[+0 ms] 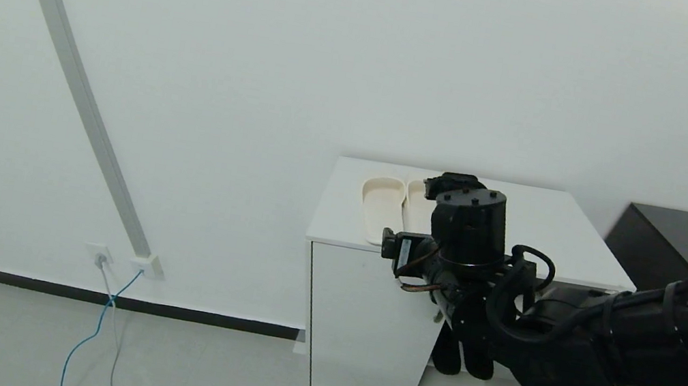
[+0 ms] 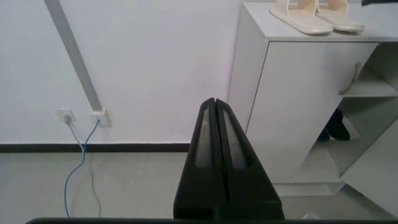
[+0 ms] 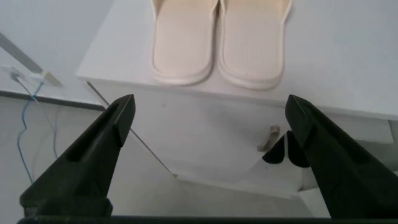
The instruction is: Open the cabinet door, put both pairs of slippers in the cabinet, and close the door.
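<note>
Slippers atop cabinet, one partly behind right tool

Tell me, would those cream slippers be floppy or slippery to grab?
Probably light and a bit bendy: the slippers look thin and flat-soled. Their textured insoles likely give grip. Lying flat on the cabinet, they should slide, not tip.

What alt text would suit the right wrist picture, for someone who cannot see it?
A pair of cream slippers lies side by side atop a white cabinet, framed by the wide-open right gripper. A dark pair shows inside the cabinet.
</note>
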Controlling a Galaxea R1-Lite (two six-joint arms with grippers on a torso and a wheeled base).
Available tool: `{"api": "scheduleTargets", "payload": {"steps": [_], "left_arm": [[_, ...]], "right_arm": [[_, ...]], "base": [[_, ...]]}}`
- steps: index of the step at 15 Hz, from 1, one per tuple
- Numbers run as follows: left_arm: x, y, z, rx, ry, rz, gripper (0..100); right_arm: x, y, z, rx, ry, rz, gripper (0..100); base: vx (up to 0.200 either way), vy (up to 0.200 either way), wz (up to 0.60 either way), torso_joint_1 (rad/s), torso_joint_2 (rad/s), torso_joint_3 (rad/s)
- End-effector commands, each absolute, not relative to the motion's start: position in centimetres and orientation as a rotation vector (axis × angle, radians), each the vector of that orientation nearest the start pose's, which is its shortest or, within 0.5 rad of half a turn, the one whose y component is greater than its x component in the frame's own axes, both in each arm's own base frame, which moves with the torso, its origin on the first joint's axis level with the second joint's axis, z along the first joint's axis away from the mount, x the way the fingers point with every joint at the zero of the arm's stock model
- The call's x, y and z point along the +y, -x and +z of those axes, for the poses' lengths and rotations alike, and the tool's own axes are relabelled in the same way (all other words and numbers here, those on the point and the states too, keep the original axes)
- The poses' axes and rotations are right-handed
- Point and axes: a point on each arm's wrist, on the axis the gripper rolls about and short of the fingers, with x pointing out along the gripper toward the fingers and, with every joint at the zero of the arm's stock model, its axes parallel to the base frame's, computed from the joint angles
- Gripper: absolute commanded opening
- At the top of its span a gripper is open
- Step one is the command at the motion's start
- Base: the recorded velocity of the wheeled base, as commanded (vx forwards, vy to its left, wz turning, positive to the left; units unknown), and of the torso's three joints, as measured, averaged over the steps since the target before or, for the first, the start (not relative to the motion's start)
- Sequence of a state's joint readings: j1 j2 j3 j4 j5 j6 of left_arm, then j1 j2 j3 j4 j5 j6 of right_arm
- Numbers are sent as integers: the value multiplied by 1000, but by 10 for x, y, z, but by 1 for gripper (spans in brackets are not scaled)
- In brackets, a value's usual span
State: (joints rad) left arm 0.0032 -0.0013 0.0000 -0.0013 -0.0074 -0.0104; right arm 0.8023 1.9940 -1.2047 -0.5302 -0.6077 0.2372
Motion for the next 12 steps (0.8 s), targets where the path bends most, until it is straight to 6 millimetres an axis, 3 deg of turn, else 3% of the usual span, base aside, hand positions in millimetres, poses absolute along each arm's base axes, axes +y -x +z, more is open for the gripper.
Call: {"api": "scheduleTargets", "payload": {"steps": [1,7,12], "left_arm": [[0,23,76,-2,11,-3,0],[0,23,76,-2,12,-5,0],[0,23,76,-2,15,-2,0]], "right_arm": [[275,-284,180,213,-74,168,100],[279,-295,146,272,-47,148,100],[286,-316,129,275,-50,160,100]], "base": [[200,0,0,2,-2,2],[200,0,0,3,1,-2],[0,0,0,0,0,0]]}}
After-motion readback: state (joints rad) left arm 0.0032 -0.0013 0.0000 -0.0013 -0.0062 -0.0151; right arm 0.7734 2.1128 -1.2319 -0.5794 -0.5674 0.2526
